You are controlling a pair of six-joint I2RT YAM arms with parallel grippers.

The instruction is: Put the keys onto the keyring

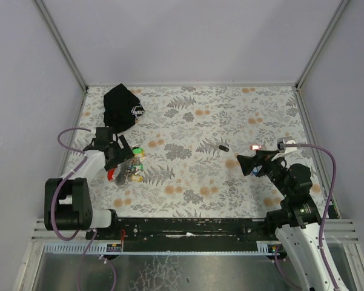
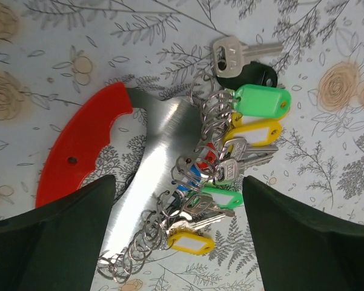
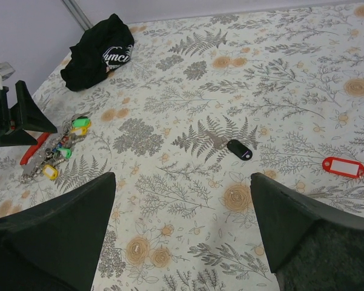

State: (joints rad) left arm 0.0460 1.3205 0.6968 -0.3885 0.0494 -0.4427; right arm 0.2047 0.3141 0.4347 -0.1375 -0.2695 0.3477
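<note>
— Left gripper (image 2: 177, 194)?
— Jaws spread, empty, above the keys (image 2: 242, 136), bunched against the keyring (image 2: 213, 103) with its red piece (image 2: 79, 151) and steel bar (image 2: 157, 139).
— Right gripper (image 3: 183, 179)?
— Spread wide too, gripping nothing; a black-tagged key (image 3: 238, 149) and a red tag (image 3: 343, 166) lie beyond.

Left arm (image 1: 68, 203): black boxy base joint, white links, mauve cable (image 1: 60, 140).
Right arm (image 1: 298, 209): black joints, white lower link, second mauve cable (image 1: 334, 182).
Left gripper (image 2: 178, 182), right gripper (image 3: 183, 176): matte black wedge fingers (image 2: 48, 242).
</note>
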